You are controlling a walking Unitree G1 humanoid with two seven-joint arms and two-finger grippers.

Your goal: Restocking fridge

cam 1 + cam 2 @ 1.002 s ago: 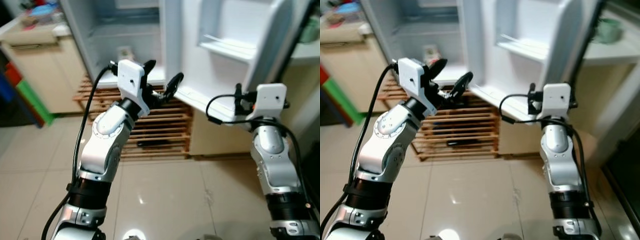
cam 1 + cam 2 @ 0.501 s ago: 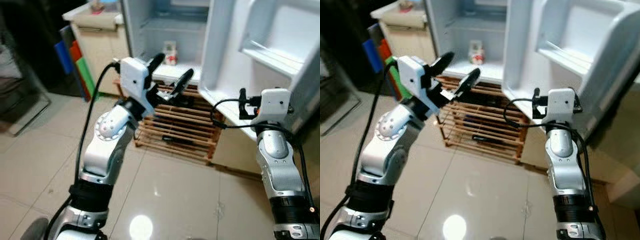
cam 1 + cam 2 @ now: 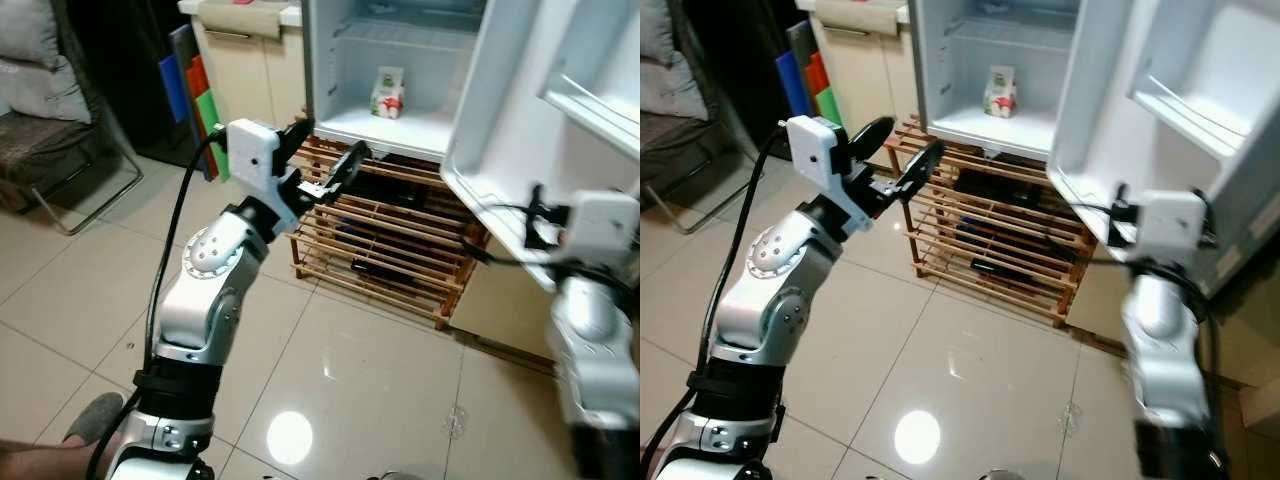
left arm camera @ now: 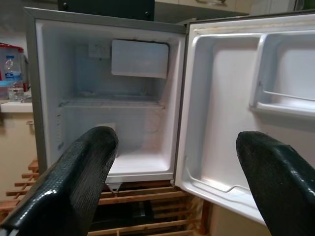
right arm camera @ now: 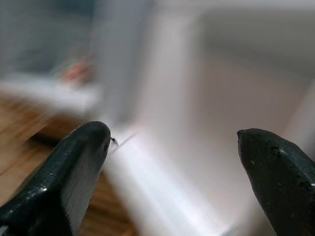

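1. Fridge (image 3: 400, 90) is a small one sitting on a wooden rack (image 3: 390, 240), door (image 3: 540, 120) swung wide to the robot's right. Left eye view: a carton (image 3: 387, 91) stands on the fridge floor near the back. Left pincer (image 3: 325, 170) is raised in front of the opening, spread wide, nothing in it. Right arm is up close by the door's lower edge and smeared with blur.
2. Right eye view: same scene. With both pincers empty this fits either "just put something in" or "about to go fetch more", can't tell which. The risk I see is that right arm clipping the door edge, since it's so near.
3. Left wrist view: fingers (image 4: 74, 182) wide apart, looking straight into the fridge, shelf and door bins bare.
4. Right wrist view: right pincer (image 5: 172, 167) open and empty too, everything behind badly blurred. Judging clearance to the door from this would be guesswork, so a bump is quite possible.
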